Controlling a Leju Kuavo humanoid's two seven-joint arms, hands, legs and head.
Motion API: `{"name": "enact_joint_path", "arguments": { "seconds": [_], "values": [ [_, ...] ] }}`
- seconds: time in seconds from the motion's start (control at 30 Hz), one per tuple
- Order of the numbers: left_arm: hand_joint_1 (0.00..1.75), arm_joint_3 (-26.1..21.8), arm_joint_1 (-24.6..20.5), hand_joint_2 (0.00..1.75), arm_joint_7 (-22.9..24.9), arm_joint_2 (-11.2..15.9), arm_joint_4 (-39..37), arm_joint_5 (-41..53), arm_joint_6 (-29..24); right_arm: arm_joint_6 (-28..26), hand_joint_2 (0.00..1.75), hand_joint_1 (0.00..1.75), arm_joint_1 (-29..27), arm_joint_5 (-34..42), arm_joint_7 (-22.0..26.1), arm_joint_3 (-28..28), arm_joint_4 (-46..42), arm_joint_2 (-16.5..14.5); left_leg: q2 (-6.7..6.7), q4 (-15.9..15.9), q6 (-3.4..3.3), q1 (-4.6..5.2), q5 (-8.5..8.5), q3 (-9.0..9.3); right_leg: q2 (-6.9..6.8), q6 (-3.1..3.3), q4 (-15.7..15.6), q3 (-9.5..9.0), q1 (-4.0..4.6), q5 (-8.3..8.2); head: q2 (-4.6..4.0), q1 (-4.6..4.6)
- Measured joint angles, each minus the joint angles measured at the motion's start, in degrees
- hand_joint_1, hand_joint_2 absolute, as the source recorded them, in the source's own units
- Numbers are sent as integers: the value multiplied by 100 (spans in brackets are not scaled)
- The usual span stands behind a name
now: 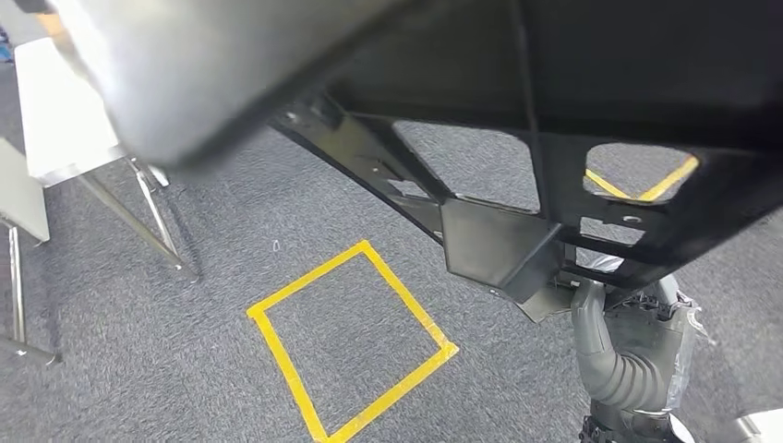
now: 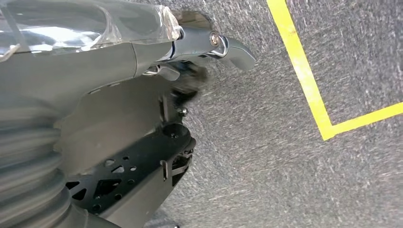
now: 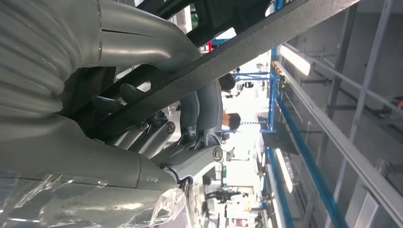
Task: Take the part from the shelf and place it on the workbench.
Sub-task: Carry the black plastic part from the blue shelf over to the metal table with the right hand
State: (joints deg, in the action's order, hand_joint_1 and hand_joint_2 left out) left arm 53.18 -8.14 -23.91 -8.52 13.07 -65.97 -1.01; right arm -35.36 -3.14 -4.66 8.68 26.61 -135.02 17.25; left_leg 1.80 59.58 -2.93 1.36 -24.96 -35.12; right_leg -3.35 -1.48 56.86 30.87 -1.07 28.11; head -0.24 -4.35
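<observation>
Right hand (image 1: 617, 343) at five o'clock, gripping the lower edge of the black perforated metal frame (image 1: 499, 245); fingers (image 3: 204, 107) wrapped over its bar. Left hand (image 2: 157, 57) under the frame's other end, open. Frame held across the upper view. Beyond, yellow tape square (image 1: 351, 337) on grey carpet (image 1: 185, 369); white table (image 1: 60, 111) at ten o'clock.

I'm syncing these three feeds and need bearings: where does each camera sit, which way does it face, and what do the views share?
Head view: high on the body, looking down past the black frame at grey carpet and a yellow tape square; the right hand grips the frame from below.
Left wrist view: behind the left hand, facing the carpet and yellow tape.
Right wrist view: behind the right hand, facing up toward ceiling lights and blue racking.
Shared: the frame in the head and right wrist views.
</observation>
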Motion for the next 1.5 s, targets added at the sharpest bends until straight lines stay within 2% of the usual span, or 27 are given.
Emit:
{"name": "enact_joint_path", "arguments": {
  "seconds": [0.07,0.13,0.2,0.23,0.3,0.33,0.37,0.4,0.47,0.53,0.7,0.73,0.8,0.87,0.9,0.93,0.97,1.03,1.07,1.13,1.2,1.27,1.33,1.37,1.4,1.43,1.5],
  "values": [
    [0,3,4,175,2,5,0,7,-4,0,175,175,0,26,22,1,16,-17,123,-375,-65,83,89,167,-64,-32,-15,-14,-1,17,0,-1],
    [0,4,14,175,10,7,0,8,3,0,175,175,0,79,52,0,33,-32,41,-438,-93,90,114,189,-131,-80,-50,-39,2,29,1,-2],
    [0,5,21,175,31,6,0,8,31,0,175,175,-1,157,114,-4,51,-38,-36,-562,-122,47,163,286,-36,-120,83,-28,6,140,2,3],
    [0,6,20,175,48,5,0,9,52,0,175,175,-2,195,153,-7,58,-40,-68,-615,-136,19,182,338,71,-133,321,65,9,275,2,13],
    [0,9,17,175,69,4,0,10,93,0,175,175,-9,266,223,-11,76,-44,-126,-635,-158,1,177,374,266,-143,1091,450,2,610,1,31],
    [0,10,18,175,72,4,0,11,108,0,175,175,-14,298,251,-12,87,-47,-159,-634,-163,-1,168,380,296,-155,1413,645,-2,703,0,40],
    [0,10,21,175,68,4,0,11,116,0,175,175,-17,325,278,-13,101,-49,-193,-632,-161,-4,159,388,303,-167,1560,763,-8,690,1,42],
    [0,11,24,175,64,4,0,12,121,0,175,175,-19,344,307,-15,112,-53,-227,-626,-150,-11,148,399,303,-181,1468,763,-16,556,1,44],
    [0,12,25,175,57,4,0,13,133,0,175,175,-18,366,359,-19,123,-63,-289,-585,-98,-34,98,427,308,-219,724,464,-49,100,1,46],
    [0,13,20,175,49,8,0,14,146,0,175,175,-19,376,397,-21,126,-74,-331,-495,-33,-31,26,415,343,-217,93,182,-63,-153,0,48],
    [0,13,19,175,32,18,0,14,164,0,175,175,-24,372,419,-32,138,-110,-319,-272,45,-54,-132,325,362,-54,-29,126,-42,-155,1,36],
    [0,13,17,175,28,20,0,14,168,0,175,175,-24,367,419,-33,139,-120,-300,-18,79,-68,-269,211,357,-27,-34,118,-49,-153,1,29],
    [0,13,17,175,23,19,0,12,176,0,175,175,-24,361,419,-33,142,-138,-270,790,135,-93,-616,-186,346,6,-35,112,-39,-138,0,17],
    [0,13,19,175,23,19,0,9,179,0,175,175,-25,359,419,-33,150,-152,-260,1380,141,-107,-757,-528,338,18,-34,102,-25,-120,0,16],
    [0,13,19,175,23,19,0,8,179,0,175,175,-24,360,420,-33,153,-159,-258,1363,122,-105,-670,-552,336,21,-34,88,-18,-109,0,15],
    [0,13,19,175,23,19,0,3,179,0,175,175,-24,363,423,-33,154,-166,-257,1106,91,-97,-486,-456,337,21,-34,65,-12,-94,0,15],
    [0,13,18,175,23,19,0,-2,179,0,175,175,-23,366,427,-33,154,-173,-253,665,45,-80,-240,-264,337,18,-37,35,-9,-76,0,15],
    [0,13,15,175,23,19,0,-11,180,0,175,175,-20,373,438,-33,155,-184,-227,-135,-33,-20,69,101,335,0,-55,-14,-11,-47,0,15],
    [0,14,15,175,23,19,0,-14,180,0,175,175,-19,377,442,-33,158,-190,-216,-349,-59,10,122,194,332,-20,-65,-23,-16,-39,0,14],
    [0,15,19,175,23,18,0,-19,180,0,175,175,-17,386,444,-33,169,-201,-214,-444,-87,51,106,222,324,-75,-94,-32,-28,-32,0,13],
    [0,15,26,175,24,13,0,-23,180,0,175,175,-13,395,445,-37,182,-207,-223,-553,-108,20,132,309,310,-123,-31,-41,-29,34,1,15],
    [0,15,26,175,27,6,0,-26,183,0,175,175,-9,404,455,-48,194,-209,-225,-658,-133,-21,156,420,316,-145,439,158,-11,275,2,26],
    [0,15,25,175,31,6,0,-29,185,0,175,175,-14,414,462,-56,211,-210,-226,-668,-163,-18,132,460,331,-158,1232,608,-3,572,2,39],
    [0,15,25,175,32,6,0,-30,186,0,175,175,-18,419,461,-58,221,-210,-230,-666,-168,-18,115,475,332,-168,1497,794,-6,613,2,43],
    [0,15,26,175,32,6,0,-31,186,0,175,175,-20,421,461,-60,231,-210,-237,-664,-166,-20,94,493,332,-178,1549,881,-11,537,2,43],
    [0,15,26,175,33,6,0,-33,187,0,175,175,-19,422,461,-62,240,-210,-250,-659,-153,-25,69,521,331,-187,1345,833,-18,344,2,44],
    [0,15,26,175,33,5,0,-44,188,0,175,175,-15,424,461,-64,251,-210,-273,-631,-108,-26,-4,586,333,-203,536,493,-35,-117,2,45]
  ]
}}
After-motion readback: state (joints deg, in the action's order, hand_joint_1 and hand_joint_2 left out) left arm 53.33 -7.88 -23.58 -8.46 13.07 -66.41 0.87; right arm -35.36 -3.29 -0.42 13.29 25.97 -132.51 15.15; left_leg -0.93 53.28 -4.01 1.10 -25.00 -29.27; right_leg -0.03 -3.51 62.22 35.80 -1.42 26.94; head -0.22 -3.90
